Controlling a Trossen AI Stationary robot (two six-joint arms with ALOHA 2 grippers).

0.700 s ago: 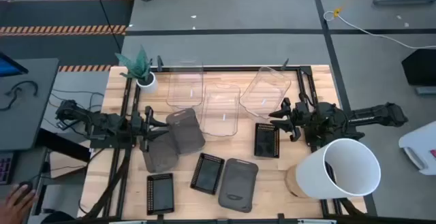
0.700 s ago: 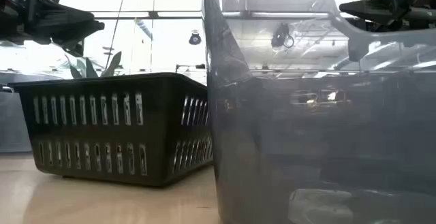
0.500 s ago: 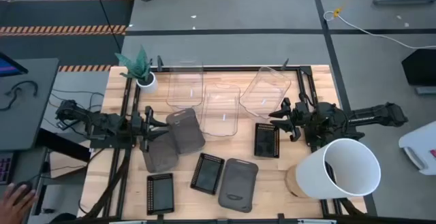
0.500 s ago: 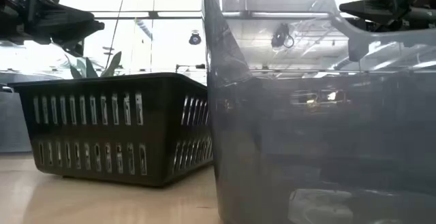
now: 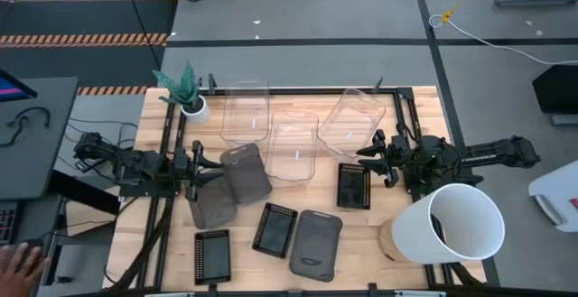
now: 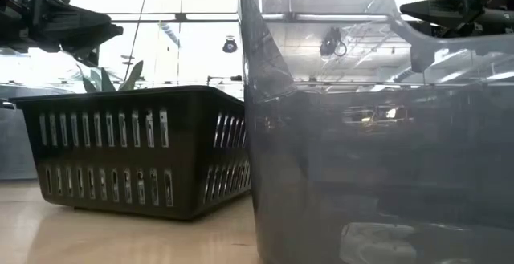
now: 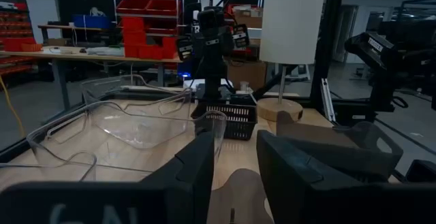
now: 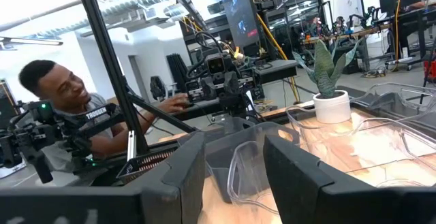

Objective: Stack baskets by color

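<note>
Three clear baskets (image 5: 293,146) lie at the table's far middle. Three smoky grey baskets lie nearer: two overlapping at the left (image 5: 246,172), one at the near middle (image 5: 316,243). Three black mesh baskets rest on the table: one at the right (image 5: 353,185) and two near the front edge (image 5: 275,229). My left gripper (image 5: 219,171) stands open beside the left grey baskets, its fingers (image 7: 197,163) pointing to the table's right. My right gripper (image 5: 363,156) stands open between the rightmost clear basket (image 5: 352,116) and the right mesh basket. Both hang above the table (image 6: 80,27).
A lamp with a big white shade stands at the near right corner. A small white plant pot (image 5: 192,106) stands at the far left. A black frame (image 5: 397,107) runs along the table's far edge and sides. A person's hand (image 5: 18,263) shows beyond the left edge.
</note>
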